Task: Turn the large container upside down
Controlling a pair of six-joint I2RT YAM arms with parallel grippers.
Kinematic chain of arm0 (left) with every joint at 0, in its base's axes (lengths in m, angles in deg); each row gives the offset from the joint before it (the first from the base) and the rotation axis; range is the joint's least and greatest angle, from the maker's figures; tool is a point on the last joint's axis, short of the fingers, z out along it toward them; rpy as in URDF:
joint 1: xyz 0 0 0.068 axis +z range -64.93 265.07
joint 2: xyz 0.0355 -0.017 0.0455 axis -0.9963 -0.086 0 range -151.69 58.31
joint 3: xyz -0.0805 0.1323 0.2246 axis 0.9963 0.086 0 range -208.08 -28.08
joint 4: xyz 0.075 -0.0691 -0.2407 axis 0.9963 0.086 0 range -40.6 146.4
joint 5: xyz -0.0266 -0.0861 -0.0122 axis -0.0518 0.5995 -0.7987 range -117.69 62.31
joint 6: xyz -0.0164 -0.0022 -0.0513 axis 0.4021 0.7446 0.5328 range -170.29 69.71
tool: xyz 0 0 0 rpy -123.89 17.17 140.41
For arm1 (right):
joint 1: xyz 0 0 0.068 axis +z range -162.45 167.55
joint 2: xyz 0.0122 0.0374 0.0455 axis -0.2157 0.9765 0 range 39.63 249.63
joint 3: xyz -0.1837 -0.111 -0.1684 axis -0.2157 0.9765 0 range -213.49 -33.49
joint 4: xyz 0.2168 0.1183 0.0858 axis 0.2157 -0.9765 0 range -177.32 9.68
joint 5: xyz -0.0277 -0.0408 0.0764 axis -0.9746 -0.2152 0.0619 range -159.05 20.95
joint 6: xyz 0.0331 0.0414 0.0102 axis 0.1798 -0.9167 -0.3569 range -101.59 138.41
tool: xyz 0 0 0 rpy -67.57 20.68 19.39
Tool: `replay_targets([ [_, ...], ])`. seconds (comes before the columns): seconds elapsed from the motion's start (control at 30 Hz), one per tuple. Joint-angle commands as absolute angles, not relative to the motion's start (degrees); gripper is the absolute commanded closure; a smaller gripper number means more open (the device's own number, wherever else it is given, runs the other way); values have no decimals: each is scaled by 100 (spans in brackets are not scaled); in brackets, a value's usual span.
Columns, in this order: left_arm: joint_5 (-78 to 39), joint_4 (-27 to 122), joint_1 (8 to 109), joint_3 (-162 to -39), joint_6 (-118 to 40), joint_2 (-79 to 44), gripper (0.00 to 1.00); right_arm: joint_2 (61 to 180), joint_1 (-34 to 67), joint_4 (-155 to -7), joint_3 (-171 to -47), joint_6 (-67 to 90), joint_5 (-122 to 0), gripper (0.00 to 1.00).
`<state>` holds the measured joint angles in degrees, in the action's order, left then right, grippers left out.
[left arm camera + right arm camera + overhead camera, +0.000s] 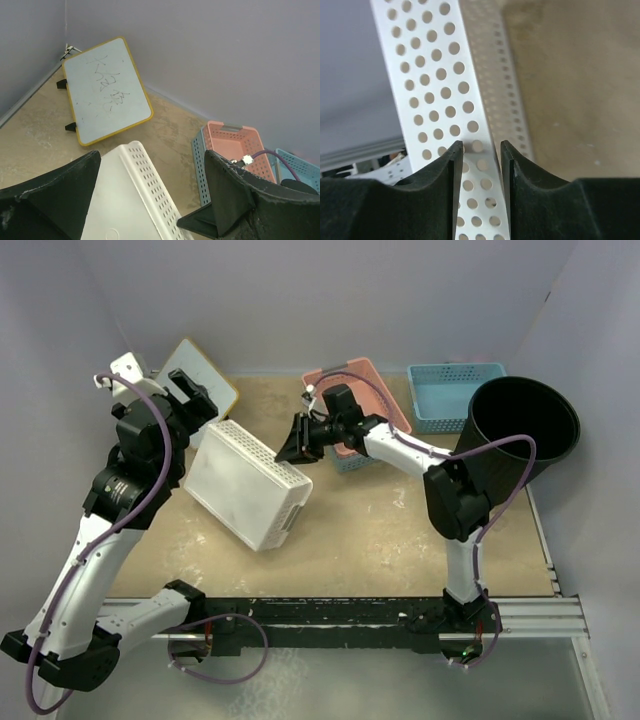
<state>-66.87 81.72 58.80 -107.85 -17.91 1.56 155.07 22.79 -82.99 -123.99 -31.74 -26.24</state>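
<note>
The large black round bin (520,430) stands at the table's right edge with its opening up, and neither gripper is near it. A white perforated basket (245,480) lies bottom-up and tilted at mid-left. My right gripper (297,445) is at its far right corner. In the right wrist view its jaws (481,147) are partly open at the basket's perforated wall (435,75). My left gripper (200,405) is wide open and empty. It hovers high above the table, near the basket's far left corner.
A yellow-framed whiteboard (200,370) leans at the back left wall and also shows in the left wrist view (107,87). A pink basket (365,380) nested in a grey-blue one sits at the back centre. A blue basket (450,395) sits beside the bin.
</note>
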Motion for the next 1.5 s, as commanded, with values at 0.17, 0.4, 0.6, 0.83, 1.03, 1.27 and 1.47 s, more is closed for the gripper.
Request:
replay_targets([
  [0.17, -6550, 8023, 5907, -10667, -1728, 24, 19, 15621, 2441, -9748, -12561, -1795, -3824, 57],
  [0.4, -6414, 7951, 5911, -10550, -1655, -99, 19, 16073, 3061, -9884, -13016, -1500, -4021, 49],
  [0.6, -6357, 7950, 5902, -10544, -1639, -146, 19, 16654, 3646, -9834, -13544, -1288, -3507, 47],
  [0.83, -6218, 7823, 5906, -10414, -1586, -197, 19, 16725, 4131, -8371, -13704, -1806, -2483, 41],
  [1.03, -6231, 7844, 5907, -10422, -1593, -205, 19, 16452, 3928, -7919, -13456, -2043, -1819, 38],
  [1.27, -6246, 8115, 5913, -10338, -1602, -237, 19, 15062, 2912, -9974, -12710, -320, -4178, 38],
  [1.47, -5515, 8214, 5904, -9941, -1460, -693, 19, 13949, 2541, -10674, -12358, 445, -6726, 27],
])
